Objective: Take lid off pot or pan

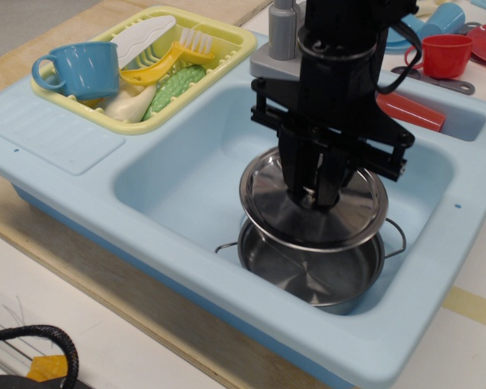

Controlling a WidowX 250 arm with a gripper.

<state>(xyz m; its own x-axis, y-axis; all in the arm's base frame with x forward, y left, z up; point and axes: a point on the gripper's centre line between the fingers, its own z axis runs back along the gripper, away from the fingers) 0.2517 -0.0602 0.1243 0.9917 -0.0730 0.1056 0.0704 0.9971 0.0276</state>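
The shiny steel lid (275, 207) hangs level in the air above the pot, held by its centre knob. My black gripper (314, 194) is shut on that knob, which its fingers hide. The shallow steel pot (308, 271) sits open in the front right of the light blue sink basin (186, 178), its thin wire loop handles sticking out left and right. A clear gap shows between lid and pot rim.
A yellow dish rack (219, 61) at the back left holds a teal cup (81, 69), a yellow brush, a white utensil and green items. A grey faucet (282, 32) stands behind the basin. A red cup (441, 55), red tumbler (413, 109) and blue plates lie at the back right.
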